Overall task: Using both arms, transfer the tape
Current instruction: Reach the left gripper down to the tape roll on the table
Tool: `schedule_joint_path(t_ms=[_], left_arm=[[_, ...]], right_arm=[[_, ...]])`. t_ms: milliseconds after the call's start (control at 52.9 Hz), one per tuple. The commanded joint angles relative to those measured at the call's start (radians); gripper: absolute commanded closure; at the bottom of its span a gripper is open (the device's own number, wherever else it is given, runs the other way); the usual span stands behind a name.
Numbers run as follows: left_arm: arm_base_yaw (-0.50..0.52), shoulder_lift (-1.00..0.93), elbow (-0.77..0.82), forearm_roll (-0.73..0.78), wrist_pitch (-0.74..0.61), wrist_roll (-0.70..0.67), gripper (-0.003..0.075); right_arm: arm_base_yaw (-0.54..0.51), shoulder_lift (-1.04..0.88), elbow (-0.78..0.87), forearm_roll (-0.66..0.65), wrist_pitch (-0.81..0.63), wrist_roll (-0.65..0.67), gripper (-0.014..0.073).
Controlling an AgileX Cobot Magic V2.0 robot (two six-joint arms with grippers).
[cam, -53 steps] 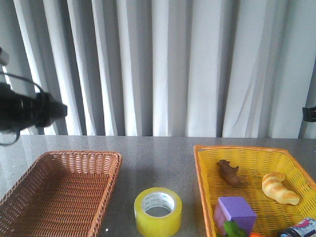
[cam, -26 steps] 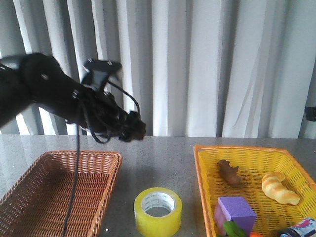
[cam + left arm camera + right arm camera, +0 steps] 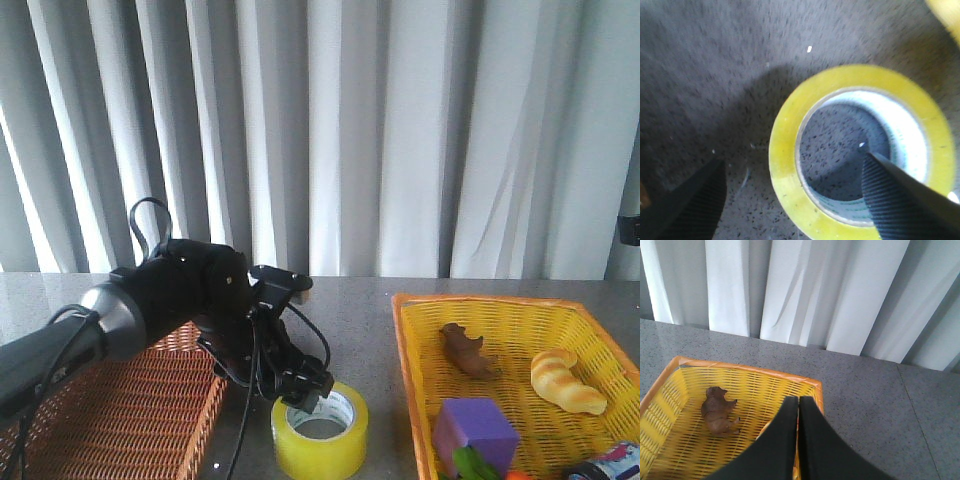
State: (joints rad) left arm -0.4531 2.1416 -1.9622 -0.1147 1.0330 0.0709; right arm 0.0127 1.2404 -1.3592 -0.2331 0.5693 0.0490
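Reaching for the pickup, I've got my left gripper (image 3: 312, 388) spread wide just above the tape (image 3: 320, 428). One finger (image 3: 905, 200) sits inside the core, the other outside the wall, straddling it. The roll lies flat on the table (image 3: 340, 320) directly beneath. Next I'd sink and pinch that wall. Off to the right, my right gripper (image 3: 798, 440) hangs pressed together, empty, above the yellow basket (image 3: 790, 377), waiting for the handover.

Left hand (image 3: 312, 388) — low over the tape (image 3: 320, 429).
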Motion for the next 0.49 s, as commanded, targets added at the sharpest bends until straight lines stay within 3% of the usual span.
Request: schedule_joint_path(t_ms=[0, 284, 473], left_arm=[[-0.007, -0.045, -0.037, -0.01, -0.027, -0.037, 0.0187], [-0.007, -0.019, -0.037, -0.028, -0.027, -0.036, 0.0192], [-0.007, -0.001, -0.037, -0.029, -0.037, -0.114, 0.0307]], right_arm=[[-0.004, -0.023, -0.025, -0.019, -0.073, -0.001, 0.0599], [-0.004, -0.023, -0.025, -0.019, -0.073, -0.001, 0.0599], [-0.004, -0.023, -0.025, -0.019, -0.073, -0.001, 0.0599]])
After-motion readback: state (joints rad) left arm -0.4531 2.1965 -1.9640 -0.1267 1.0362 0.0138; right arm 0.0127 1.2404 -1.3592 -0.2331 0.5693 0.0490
